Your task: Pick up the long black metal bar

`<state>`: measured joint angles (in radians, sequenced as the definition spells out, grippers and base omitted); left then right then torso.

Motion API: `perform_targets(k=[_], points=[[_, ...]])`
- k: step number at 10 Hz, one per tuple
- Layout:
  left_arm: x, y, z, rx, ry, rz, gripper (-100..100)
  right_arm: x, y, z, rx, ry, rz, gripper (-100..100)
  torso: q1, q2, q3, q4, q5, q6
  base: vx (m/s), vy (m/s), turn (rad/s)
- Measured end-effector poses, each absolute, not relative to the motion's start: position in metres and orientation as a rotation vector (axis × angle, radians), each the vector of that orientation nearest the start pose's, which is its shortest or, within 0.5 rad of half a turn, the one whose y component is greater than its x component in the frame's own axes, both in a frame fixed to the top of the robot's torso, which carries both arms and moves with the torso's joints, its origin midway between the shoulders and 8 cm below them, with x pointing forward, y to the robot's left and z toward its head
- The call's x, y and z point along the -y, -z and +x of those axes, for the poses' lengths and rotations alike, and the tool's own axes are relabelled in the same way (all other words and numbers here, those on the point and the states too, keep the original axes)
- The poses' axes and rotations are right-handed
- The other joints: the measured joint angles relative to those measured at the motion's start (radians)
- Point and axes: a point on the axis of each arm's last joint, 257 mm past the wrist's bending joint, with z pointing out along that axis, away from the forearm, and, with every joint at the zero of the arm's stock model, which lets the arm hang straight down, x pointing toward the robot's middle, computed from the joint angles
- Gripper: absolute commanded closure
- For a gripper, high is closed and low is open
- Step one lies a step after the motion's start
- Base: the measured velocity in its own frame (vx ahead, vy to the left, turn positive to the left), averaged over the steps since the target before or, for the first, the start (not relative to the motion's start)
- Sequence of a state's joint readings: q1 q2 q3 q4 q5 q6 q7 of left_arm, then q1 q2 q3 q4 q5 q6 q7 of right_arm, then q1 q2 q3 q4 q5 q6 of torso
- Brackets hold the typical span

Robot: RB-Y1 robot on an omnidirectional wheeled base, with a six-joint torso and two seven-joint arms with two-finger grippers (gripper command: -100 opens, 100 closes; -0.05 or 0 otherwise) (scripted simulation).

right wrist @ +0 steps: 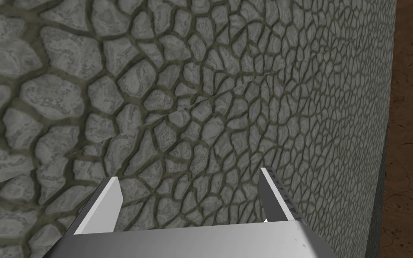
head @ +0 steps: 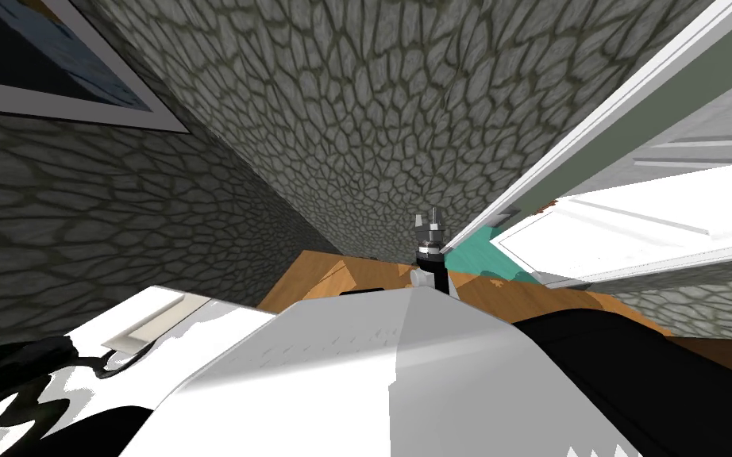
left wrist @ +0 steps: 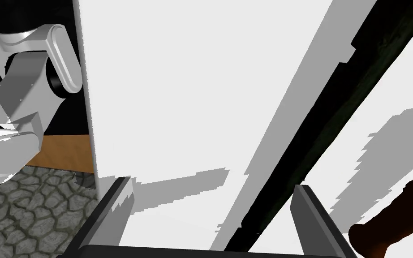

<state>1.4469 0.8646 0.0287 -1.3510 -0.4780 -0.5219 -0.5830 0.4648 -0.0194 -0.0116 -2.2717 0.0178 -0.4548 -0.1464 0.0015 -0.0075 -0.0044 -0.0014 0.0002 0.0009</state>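
Long bar (left wrist: 329, 121): black, straight, slim and dull, with a faint greenish sheen along one edge. Lying on a flat white surface (left wrist: 178, 89) at the near left, with a grey shadow alongside. Running aslant between the fingers of the left tool (left wrist: 211, 182), just beside one finger and well apart from the other. Left tool open, gripping nothing. Rounded dark brown object (left wrist: 380, 228) near the finger closest to the bar. Right tool (right wrist: 187, 177) open and empty.
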Motion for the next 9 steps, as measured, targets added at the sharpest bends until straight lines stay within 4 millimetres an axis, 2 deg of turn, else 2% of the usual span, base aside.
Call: perform_targets(k=[2,5,6,7,9], points=[[-0.502,0.396,-0.239,-2.97,-0.034,0.112,-100,0.277,-0.024,0.356,-0.612,-1.422,0.708,0,0.001,0.0,0.0,0.0,0.0,0.0,0.092,0.063,-0.246],[-0.491,0.401,-0.257,-3.019,0.028,0.173,-100,0.277,-0.024,0.356,-0.612,-1.422,0.708,0,0.001,0.002,0.001,0.0,0.0,-0.001,0.058,0.067,-0.152],[-0.491,0.401,-0.257,-3.019,0.03,0.175,0,0.277,-0.024,0.356,-0.612,-1.422,0.708,0,-0.002,0.004,0.002,0.001,0.0,-0.002,0.006,0.009,0.003],[-0.491,0.401,-0.257,-3.019,0.029,0.175,-100,0.277,-0.024,0.356,-0.612,-1.422,0.708,0,-0.004,0.006,0.003,0.001,-0.001,-0.002,-0.012,0.012,-0.063],[-0.487,0.412,-0.256,-3.017,0.03,0.161,-100,0.277,-0.024,0.356,-0.612,-1.422,0.708,0,-0.004,0.008,0.005,0.002,-0.001,-0.002,-0.025,0.014,-0.05]])
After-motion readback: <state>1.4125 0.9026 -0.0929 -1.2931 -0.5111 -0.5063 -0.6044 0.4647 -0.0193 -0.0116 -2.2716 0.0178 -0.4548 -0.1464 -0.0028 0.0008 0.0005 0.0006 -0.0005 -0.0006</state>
